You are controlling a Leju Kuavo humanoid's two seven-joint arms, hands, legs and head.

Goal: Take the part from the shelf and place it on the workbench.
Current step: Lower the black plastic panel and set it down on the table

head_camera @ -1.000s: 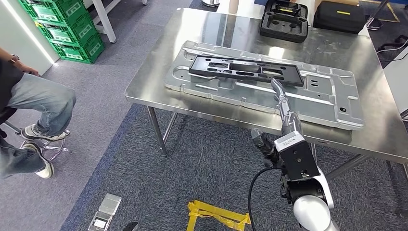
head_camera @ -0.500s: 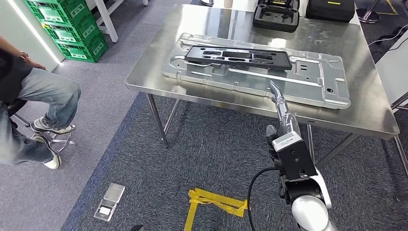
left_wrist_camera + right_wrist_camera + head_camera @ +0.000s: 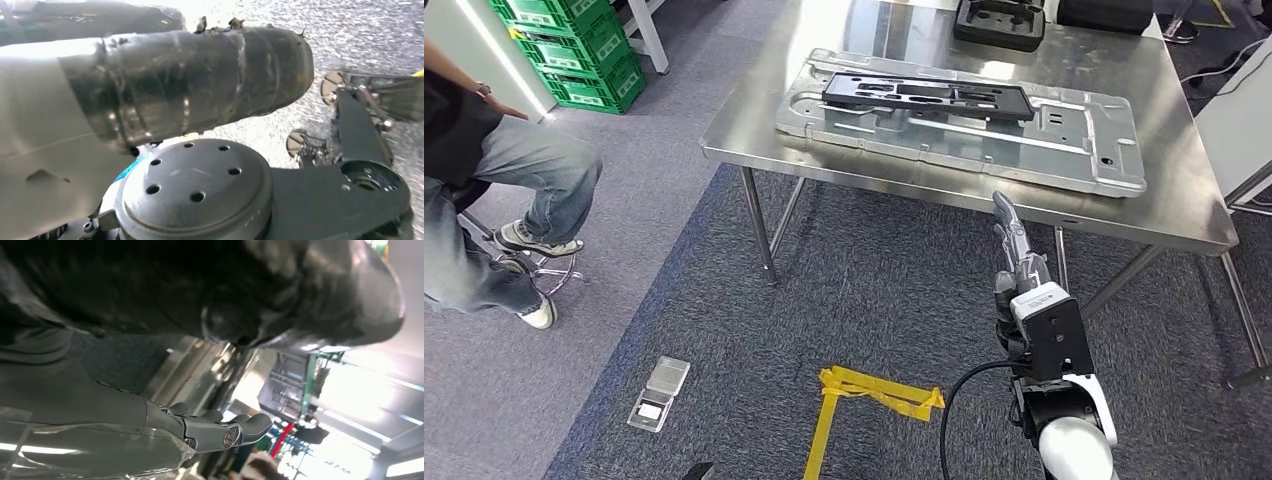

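Grey speckled carpet [image 3: 874,300] underfoot, marked by an angle of yellow tape [image 3: 864,400] and a small silvery flat object [image 3: 659,394]. Above it, a brushed stainless-steel table [image 3: 1184,215] on slim metal legs, reflective and square-cornered. Lying flat on the table, a long stamped sheet-metal panel [image 3: 1064,150], pale grey, ribbed and pierced with holes. Resting on top of that panel, along its far side, the part [image 3: 924,97]: a black, flat, elongated frame with several rectangular cut-outs. Farther back on the table, a black moulded case insert [image 3: 998,22]. Stacked green plastic crates [image 3: 579,50] at upper left, beside a white post. Seated at the left edge, a person in blue jeans [image 3: 524,180] and pale trainers, on a chrome-framed stool.

Raised in front of the table's near edge, clear of it, the right hand [image 3: 1016,262], silver and segmented, fingers [image 3: 1006,215] stretched out straight and slender, grasping nothing; in the right wrist view the same grey fingers [image 3: 240,429] loosely extended. Left hand [image 3: 150,95] close up in the left wrist view, a thick, taped grey form; cannot tell how its fingers lie.
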